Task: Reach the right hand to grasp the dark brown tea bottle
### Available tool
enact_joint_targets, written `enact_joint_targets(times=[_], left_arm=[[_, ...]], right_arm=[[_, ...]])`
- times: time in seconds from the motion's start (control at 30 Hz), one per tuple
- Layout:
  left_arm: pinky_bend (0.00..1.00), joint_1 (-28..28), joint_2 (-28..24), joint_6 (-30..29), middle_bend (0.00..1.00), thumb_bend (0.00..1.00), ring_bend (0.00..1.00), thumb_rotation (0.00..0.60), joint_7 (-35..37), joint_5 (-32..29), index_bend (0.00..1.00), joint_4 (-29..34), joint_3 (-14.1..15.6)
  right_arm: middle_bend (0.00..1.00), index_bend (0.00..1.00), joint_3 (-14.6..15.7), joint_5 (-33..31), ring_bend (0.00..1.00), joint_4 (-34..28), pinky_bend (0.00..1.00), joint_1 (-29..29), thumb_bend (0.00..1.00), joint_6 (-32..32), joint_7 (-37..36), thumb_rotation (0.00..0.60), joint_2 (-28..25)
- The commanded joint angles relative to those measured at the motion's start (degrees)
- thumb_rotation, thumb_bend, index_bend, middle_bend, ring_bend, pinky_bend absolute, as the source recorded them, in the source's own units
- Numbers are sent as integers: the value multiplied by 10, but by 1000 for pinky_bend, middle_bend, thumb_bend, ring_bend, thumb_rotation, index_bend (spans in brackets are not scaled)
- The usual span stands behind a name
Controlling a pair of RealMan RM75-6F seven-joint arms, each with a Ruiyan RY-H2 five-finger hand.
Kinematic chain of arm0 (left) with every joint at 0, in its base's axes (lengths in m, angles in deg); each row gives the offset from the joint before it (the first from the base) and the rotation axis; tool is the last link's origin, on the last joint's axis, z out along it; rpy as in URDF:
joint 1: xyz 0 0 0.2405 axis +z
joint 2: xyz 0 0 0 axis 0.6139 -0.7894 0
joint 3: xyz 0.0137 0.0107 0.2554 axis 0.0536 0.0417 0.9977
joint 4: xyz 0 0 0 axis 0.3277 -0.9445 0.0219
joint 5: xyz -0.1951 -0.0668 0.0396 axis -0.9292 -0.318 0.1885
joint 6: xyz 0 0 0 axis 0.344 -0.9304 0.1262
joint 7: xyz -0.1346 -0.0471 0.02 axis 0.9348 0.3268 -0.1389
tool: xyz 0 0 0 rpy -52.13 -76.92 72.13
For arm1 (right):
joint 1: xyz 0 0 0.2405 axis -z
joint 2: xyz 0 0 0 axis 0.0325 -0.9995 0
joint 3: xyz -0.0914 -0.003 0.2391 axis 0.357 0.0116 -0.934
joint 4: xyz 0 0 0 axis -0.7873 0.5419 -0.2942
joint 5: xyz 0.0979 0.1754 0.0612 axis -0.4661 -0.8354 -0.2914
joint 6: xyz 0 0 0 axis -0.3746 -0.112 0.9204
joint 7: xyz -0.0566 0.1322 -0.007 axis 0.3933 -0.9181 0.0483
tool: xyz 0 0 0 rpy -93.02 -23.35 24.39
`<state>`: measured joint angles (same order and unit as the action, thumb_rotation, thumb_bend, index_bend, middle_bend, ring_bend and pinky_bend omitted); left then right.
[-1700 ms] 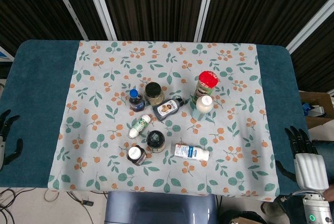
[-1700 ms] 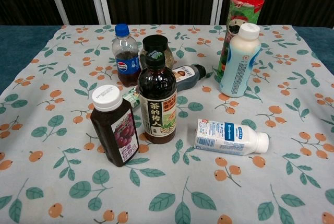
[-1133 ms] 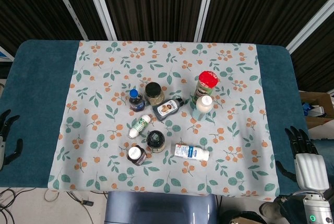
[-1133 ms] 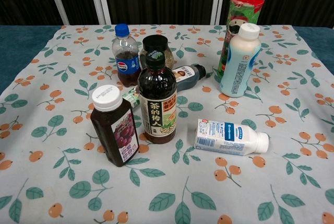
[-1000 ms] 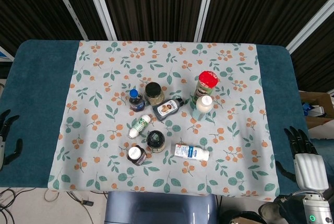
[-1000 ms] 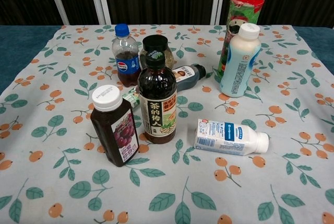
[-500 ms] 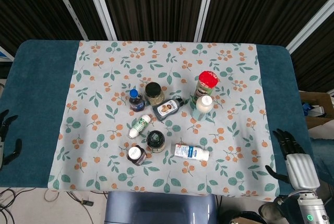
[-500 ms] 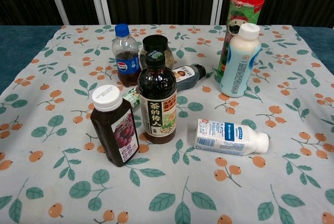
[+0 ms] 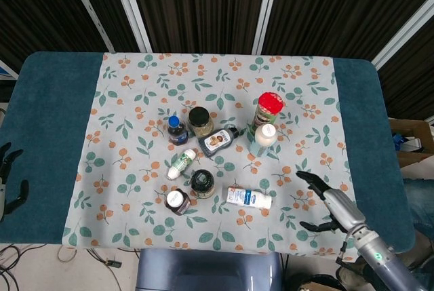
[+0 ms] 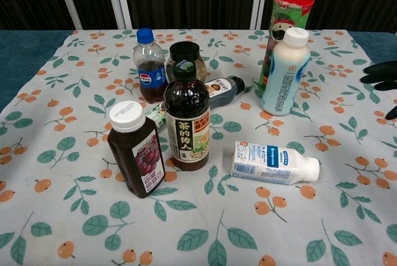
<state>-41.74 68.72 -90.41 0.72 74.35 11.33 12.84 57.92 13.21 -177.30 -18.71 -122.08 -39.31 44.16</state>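
Note:
The dark brown tea bottle (image 10: 186,120) stands upright near the middle of the floral cloth, with a black cap and a tan label; from above its cap (image 9: 202,182) shows. My right hand (image 9: 328,206) hovers open over the cloth's front right part, fingers spread toward the bottles, well to the right of the tea bottle. Its dark fingertips (image 10: 381,74) enter the chest view at the right edge. My left hand (image 9: 8,179) stays off the table's left edge, open and empty.
A white bottle (image 10: 274,163) lies on its side between my right hand and the tea bottle. A purple juice bottle (image 10: 135,148) stands to its left. Behind are a cola bottle (image 10: 149,66), a dark jar (image 10: 188,55), a lying dark bottle (image 10: 224,86), a tall white bottle (image 10: 284,70) and a red-lidded can (image 10: 286,15).
My right hand has swung in from the table's right edge over the cloth, leftward toward the bottles, and now shows in the chest view. The left hand and bottles stayed still.

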Motion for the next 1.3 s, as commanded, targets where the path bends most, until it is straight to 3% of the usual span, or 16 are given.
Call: enact_joint_targets(times=[0.03,0.37,0.77,1.3], left_arm=[[17,0,-1,2,38,470,82,600,2,-2,149,0,0],[17,0,-2,5,38,469,82,600,0,-4,149,0,-1],[17,-1,-4,9,38,470,82,600,-2,-15,149,3,-4],[18,-2,-5,15,38,471,82,600,-5,-29,146,7,-8]], right_arm=[[70,0,-10,-2,61,12,230,-35,251,32,-18,600,23],[70,0,-32,-31,62,31,230,-100,251,87,-52,600,83],[74,0,-69,-97,66,56,230,-167,251,168,-21,600,146],[141,32,-101,-178,122,94,230,-212,252,214,19,600,224]])
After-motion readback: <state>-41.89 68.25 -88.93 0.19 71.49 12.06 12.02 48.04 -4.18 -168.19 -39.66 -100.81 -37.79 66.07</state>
